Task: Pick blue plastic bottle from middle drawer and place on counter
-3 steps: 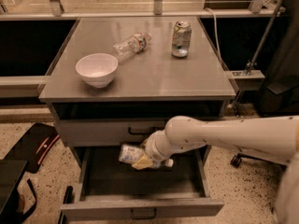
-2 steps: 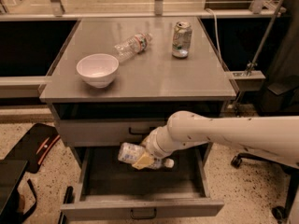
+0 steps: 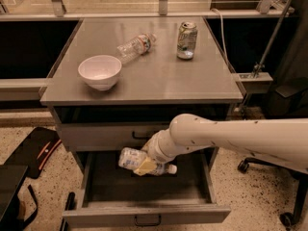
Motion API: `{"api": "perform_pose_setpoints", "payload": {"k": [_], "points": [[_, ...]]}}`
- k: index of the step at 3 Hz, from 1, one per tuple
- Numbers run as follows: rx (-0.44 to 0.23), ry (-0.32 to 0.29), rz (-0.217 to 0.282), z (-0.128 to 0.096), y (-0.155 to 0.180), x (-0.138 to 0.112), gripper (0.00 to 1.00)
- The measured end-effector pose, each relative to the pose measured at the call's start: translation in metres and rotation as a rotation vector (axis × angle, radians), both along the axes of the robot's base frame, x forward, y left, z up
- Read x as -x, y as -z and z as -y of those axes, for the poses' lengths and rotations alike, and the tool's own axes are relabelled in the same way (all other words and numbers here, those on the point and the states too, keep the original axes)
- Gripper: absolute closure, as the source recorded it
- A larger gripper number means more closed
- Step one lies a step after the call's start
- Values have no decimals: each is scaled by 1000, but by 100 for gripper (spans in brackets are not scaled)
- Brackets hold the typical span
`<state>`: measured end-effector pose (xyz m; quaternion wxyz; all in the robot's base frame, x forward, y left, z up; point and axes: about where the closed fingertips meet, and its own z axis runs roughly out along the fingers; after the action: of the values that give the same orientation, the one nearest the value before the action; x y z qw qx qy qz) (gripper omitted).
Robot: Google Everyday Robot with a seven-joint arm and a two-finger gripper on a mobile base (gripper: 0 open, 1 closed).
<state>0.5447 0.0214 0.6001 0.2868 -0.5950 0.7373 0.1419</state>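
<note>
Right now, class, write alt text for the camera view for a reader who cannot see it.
The robot's gripper, shut on the blue plastic bottle, holds it sideways over the open middle drawer. Above, the counter carries a white bowl, a clear bottle on its side and an upright can.

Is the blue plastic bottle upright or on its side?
On its side: gripper holds the blue plastic bottle horizontal over the middle drawer.

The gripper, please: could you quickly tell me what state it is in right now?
Gripper: closed, holding the blue plastic bottle on its side over the open middle drawer.
</note>
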Motion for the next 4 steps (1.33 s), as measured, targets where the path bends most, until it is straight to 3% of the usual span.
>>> {"api": "perform_pose_setpoints", "payload": {"k": [1,2,3,4], "points": [[-19,9,22,4,-20,29,100],[-24,-2,75,-3,-62,80,100],[-16,-37,211,-18,-134,108,100],[-33,-51,363,-33,-218,91,100]]}}
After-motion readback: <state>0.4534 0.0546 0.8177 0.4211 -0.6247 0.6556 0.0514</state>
